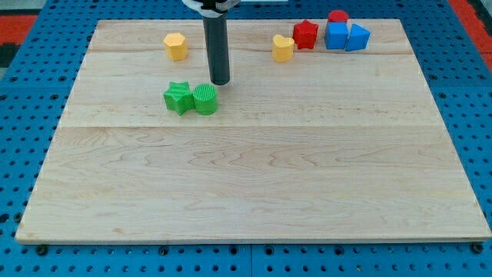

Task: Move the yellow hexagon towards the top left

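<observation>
Tip (220, 82) just above green cylinder (206, 99) | yellow hexagon (176, 46) upper left

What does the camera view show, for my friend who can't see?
My tip rests on a wooden board, right of the yellow hexagon block and just above a green star block and green cylinder block.

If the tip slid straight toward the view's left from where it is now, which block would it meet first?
Probably none. My tip sits between two rows: the yellow hexagon lies nearer the view's top, the green star and green cylinder nearer the bottom. That line looks free, though depth is uncertain.
</observation>
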### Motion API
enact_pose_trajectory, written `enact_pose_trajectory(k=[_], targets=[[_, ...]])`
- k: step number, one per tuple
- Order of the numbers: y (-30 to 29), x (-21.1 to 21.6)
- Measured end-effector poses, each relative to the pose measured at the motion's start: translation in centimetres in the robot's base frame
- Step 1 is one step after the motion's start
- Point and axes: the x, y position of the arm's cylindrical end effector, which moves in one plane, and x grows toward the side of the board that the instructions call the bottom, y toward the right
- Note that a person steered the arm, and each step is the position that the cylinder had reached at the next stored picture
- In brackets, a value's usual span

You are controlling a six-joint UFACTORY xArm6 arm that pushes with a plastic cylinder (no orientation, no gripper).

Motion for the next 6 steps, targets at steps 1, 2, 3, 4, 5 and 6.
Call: enact_pose_trajectory(k=[1, 2, 3, 4, 5, 6], targets=[[-2.2, -4.3], [-7.0, -7.7], [-11.0, -8.1], [-13.0, -9.3], [-9.1, -9.0], [-1.3, -11.4]])
